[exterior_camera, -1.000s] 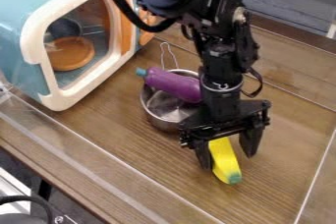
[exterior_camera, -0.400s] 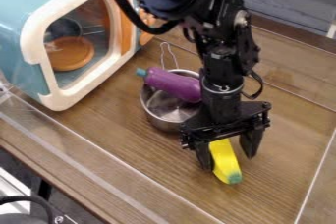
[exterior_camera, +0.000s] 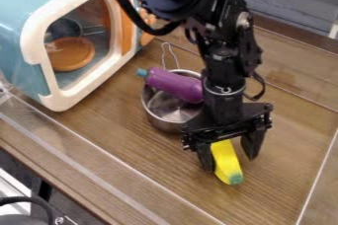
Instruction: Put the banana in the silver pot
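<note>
1. The wooden table (exterior_camera: 93, 145) carries every item in view; a clear plastic wall (exterior_camera: 40, 135) runs along its near edge.
2. A toy oven (exterior_camera: 59, 41), light blue with a cream front frame, stands at the left rear of the table. An orange bowl (exterior_camera: 69, 55) sits inside its open front.
3. The black robot arm (exterior_camera: 218, 41) reaches in from the top of the view and points straight down at the table.
4. The silver pot (exterior_camera: 169, 111) stands on the table between the oven and the arm's lower end, with its thin wire handle (exterior_camera: 168, 51) pointing to the rear.
5. A purple toy eggplant (exterior_camera: 175, 83) lies across the pot, resting on the rim with its green end to the left.
6. The gripper (exterior_camera: 227, 147) hangs just right of the pot and low over the table. Its jaws stand wide apart, one on each side of the banana, and are not closed on it.
7. The banana (exterior_camera: 227, 162) lies flat on the table outside the pot, just beside its right front edge, with its green tip toward the near side.
</note>
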